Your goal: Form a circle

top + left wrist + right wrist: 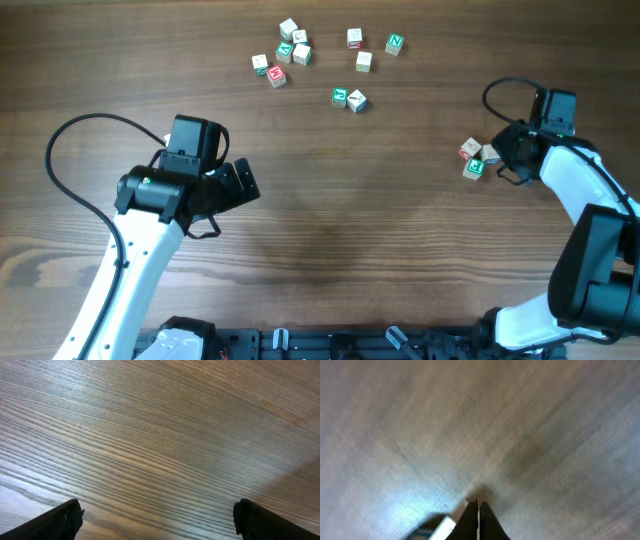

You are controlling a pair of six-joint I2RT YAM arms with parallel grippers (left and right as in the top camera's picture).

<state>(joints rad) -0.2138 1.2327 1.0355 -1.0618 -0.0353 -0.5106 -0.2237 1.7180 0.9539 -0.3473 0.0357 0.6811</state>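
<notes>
The left claw (237,186) hangs released over bare bench (350,240). In its wrist view, its two dark fingertips (60,522) stand at opposite lower corners with only wood grain between and ahead of them, and nothing is held. The right claw (506,154) is clenched. Its wrist view shows the jaws pressed flat together to a thin seam (478,519), with nothing visible between them. That view is blurred, and a pale-and-dark shape beside the tip cannot be made out. From overhead, the cluster of three cubes (477,158) lies just off the right claw's tip, on the side toward the left arm. It has a red-faced cube (469,149) farthest from the tip, a pale cube (490,153) right against it, and a green-faced cube (474,169) just beside those two. The three sit bunched tight and close to touching one another, a clump and not a ring. Whether the claw's tip actually touches the pale cube cannot be told, since the dark tip overlaps its edge from above. A loose scatter of similar cubes (322,60) — red, green and pale faces, some in pairs, some alone — lies well apart from both claws, out beyond the left claw's open fingers and far to the side of the right claw's tip.
</notes>
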